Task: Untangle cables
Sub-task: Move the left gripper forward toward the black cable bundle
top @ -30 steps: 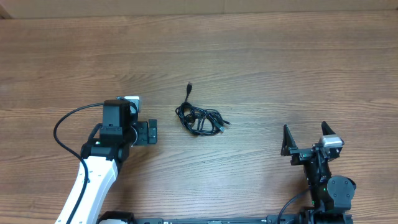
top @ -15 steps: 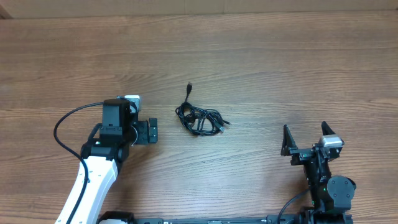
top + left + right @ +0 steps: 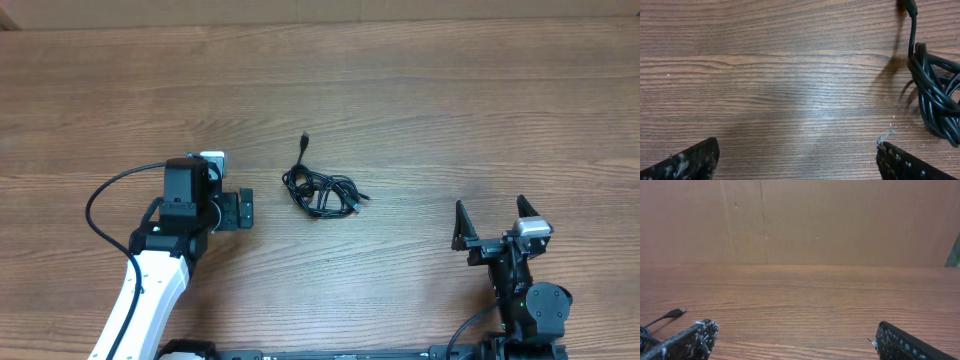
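Black cables (image 3: pixel 322 192) lie bunched near the released left end effector (image 3: pixel 247 212); right end effector (image 3: pixel 489 215) released, well apart.

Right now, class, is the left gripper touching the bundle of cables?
Apart. The overhead view shows a strip of bare table between the open left gripper and the cables, which lie bunched beyond its fingertips.

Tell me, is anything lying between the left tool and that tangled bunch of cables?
Nothing visible. Only bare brown wooden table separates the open left tool from the small tangled bunch of thin black cables.
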`<state>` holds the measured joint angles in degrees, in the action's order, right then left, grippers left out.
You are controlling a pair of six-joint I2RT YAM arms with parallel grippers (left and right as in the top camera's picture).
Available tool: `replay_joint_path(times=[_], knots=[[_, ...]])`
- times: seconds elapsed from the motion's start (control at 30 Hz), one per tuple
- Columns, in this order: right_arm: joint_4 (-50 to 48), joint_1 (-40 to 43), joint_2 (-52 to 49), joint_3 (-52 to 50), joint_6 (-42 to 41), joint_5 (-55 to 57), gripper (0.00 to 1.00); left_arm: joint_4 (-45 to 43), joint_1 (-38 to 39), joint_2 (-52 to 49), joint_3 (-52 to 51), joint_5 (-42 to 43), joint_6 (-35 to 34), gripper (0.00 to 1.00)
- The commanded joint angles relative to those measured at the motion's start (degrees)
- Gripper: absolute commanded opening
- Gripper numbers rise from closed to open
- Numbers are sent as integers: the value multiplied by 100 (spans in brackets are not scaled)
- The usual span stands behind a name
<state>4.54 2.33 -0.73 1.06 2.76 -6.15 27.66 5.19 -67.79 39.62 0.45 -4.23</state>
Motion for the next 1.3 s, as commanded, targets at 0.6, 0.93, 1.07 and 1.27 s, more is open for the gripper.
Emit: replay_joint_path(times=[0.6,0.93,1.07,1.27], knots=[[-22,33,50,-59,13,-15,100,28,-31,4,188,72,81,100],[-22,33,50,-59,13,-15,100,256,-31,9,343,323,81,100],[-22,33,50,-59,13,-15,100,435,-31,9,459,835,83,99],[-22,33,50,-59,13,-15,100,638,-26,7,479,1084,157,99]])
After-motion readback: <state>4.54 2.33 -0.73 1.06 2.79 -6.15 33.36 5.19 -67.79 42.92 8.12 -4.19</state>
